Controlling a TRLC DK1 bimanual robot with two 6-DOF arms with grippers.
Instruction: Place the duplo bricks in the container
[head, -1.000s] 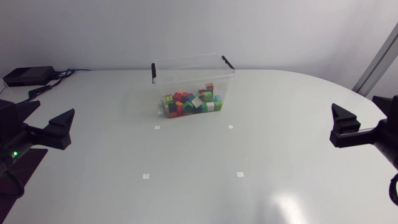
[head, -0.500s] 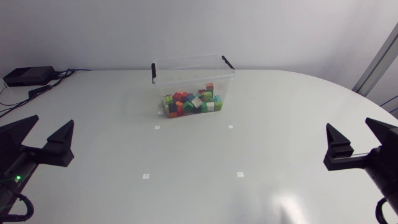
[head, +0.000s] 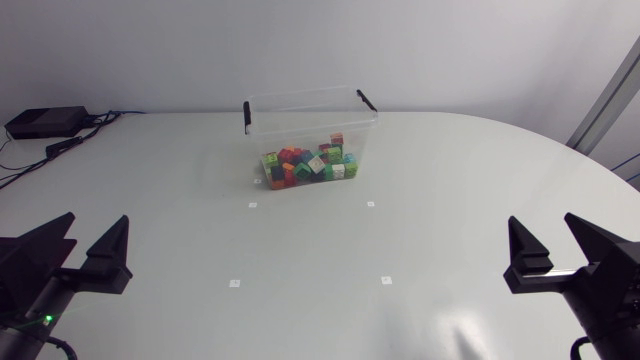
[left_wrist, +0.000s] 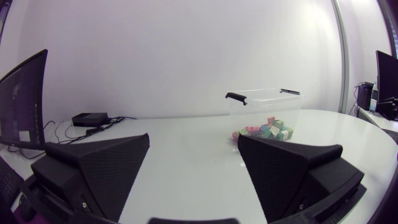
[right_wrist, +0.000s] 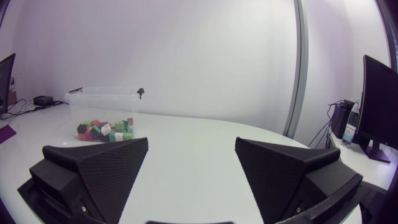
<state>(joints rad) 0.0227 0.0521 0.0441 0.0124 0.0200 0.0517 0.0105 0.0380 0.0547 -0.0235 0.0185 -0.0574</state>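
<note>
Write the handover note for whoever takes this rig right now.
Left pincer: open, holding nothing, low at the left side of the table.
Right pincer: open, holding nothing, low at the right side.
Container: upright, open-topped, at the far middle.
Duplo bricks: every one in view lies inside it.
Done: bricks appear placed.
Left: probably nothing; check for strays out of view.

White counter (head: 450, 180) before me. Small pale square markers (head: 252, 205) scattered mid-surface. Black box (head: 45, 122) with trailing cables (head: 75, 143) at my far-left corner.
</note>
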